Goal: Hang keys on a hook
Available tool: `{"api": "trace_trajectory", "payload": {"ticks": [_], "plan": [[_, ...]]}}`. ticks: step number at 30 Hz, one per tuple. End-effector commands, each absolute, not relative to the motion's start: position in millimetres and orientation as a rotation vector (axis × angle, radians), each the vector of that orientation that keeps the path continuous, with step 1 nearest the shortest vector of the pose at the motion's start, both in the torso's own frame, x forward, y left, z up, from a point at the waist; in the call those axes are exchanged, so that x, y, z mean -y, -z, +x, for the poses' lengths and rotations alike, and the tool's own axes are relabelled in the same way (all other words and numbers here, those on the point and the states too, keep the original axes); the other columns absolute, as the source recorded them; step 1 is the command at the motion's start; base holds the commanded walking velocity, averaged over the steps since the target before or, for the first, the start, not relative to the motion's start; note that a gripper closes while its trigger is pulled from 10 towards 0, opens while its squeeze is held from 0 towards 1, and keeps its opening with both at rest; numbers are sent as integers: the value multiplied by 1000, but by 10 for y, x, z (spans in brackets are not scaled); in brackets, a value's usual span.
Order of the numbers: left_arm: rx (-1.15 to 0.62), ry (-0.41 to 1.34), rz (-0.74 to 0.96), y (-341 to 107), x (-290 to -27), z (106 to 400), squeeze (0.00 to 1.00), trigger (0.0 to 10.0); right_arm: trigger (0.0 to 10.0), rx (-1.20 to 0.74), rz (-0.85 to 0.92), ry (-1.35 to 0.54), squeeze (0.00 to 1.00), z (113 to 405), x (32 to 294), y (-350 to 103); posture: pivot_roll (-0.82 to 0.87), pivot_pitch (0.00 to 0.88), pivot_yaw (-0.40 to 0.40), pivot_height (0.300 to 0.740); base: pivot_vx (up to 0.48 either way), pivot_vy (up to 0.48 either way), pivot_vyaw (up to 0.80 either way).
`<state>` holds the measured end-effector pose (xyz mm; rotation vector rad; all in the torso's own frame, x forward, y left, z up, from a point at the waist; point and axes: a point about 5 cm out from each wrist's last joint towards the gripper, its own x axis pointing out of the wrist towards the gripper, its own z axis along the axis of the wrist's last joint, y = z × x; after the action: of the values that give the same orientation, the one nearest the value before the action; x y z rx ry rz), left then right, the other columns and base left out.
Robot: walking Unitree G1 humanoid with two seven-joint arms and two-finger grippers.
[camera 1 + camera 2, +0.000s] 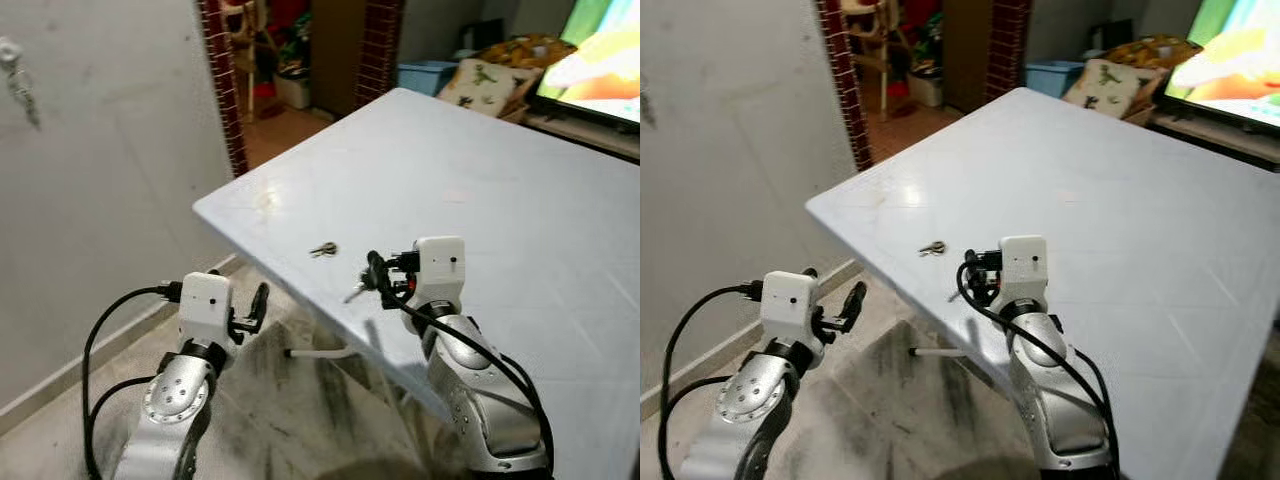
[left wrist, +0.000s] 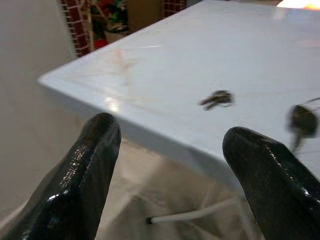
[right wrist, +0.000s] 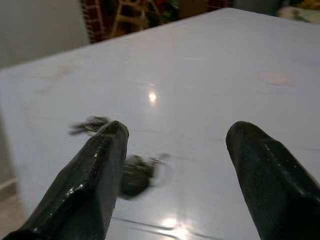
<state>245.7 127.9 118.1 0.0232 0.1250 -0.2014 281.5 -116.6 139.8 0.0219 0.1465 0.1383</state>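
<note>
A small bunch of keys [image 1: 323, 249] is seen lying flat on the pale blue table [image 1: 520, 210], near the table's front-left corner and a little in from the edge. A second dark keyring with a silver key [image 1: 358, 289] is seen just beside the right gripper [image 1: 378, 275], close to the table's edge; in the right wrist view it is blurred, so whether it is touched by a fingertip or merely lies near cannot be told. The right gripper is held low over the table, its two black fingers [image 3: 95, 185] spread wide apart with nothing clasped between them, and the bunch of keys [image 3: 90, 124] is seen beyond the tip of one finger. The left gripper [image 1: 252, 308] is held off the table, below and to the left of the corner, above the marbled floor [image 1: 290, 400]; its fingers [image 2: 85, 175] are likewise parted and nothing is grasped. A white table leg is seen running under the table's edge. On the grey wall [image 1: 100, 180] to the left a small hook [image 1: 12, 55] is mounted high up, well apart from the keys. A brick-edged doorway [image 1: 228, 90] and a lit television screen [image 1: 600, 60] are seen beyond the table
</note>
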Motion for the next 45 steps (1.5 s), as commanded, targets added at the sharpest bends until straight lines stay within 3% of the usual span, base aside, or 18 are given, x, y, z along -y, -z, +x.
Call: {"api": "trace_trajectory", "payload": {"ticks": [1, 14, 21, 36, 37, 38, 41, 43, 44, 45], "plan": [[-123, 170, 22, -1174, -1370, 2460, 0, 10000, 10000, -150, 39, -174, 0, 2806, 1067, -1415, 6, 26, 7, 740, 0, 0, 0], [-155, 143, 9, -1123, -1425, 2472, 0, 10000, 10000, -227, 52, -259, 0, 2817, 954, -1262, 27, 21, 6, 740, 0, 0, 0], [-331, 369, 8, -921, -1292, 2396, 0, 10000, 10000, -259, 53, -150, 0, 3103, 936, -1164, 59, 24, 2, 740, 0, 0, 0], [-357, 348, -18, -867, -1320, 2403, 0, 10000, 9725, -347, 76, -52, 0, 3283, 904, -1020, 58, 26, -13, 740, 0, 0, 0], [-358, 349, -19, -864, -1317, 2405, 0, 10000, 1569, -357, 58, -41, 0, 3278, 911, -1002, 56, 26, -13, 740, 0, 0, 0], [-359, 350, -20, -862, -1315, 2404, 0, 10000, 0, -361, 62, -39, 0, 3274, 910, -993, 54, 28, -12, 740, 0, 0, 0], [-362, 355, -21, -859, -1308, 2404, 0, 10000, 824, -385, 68, -28, 0, 3257, 908, -953, 55, 28, -14, 740, 0, 0, 0], [-362, 355, -24, -862, -1309, 2403, 0, 10000, 667, -394, 83, -31, 0, 3246, 898, -940, 54, 29, -15, 740, 0, 0, 0], [-362, 355, -25, -860, -1308, 2402, 0, 10000, 1725, -397, 85, -32, 0, 3240, 894, -934, 53, 31, -15, 740, 0, 0, 0], [-362, 355, -26, -860, -1306, 2401, 0, 10000, 3804, -400, 88, -33, 0, 3234, 889, -931, 53, 31, -16, 740, 0, 0, 0]]}}
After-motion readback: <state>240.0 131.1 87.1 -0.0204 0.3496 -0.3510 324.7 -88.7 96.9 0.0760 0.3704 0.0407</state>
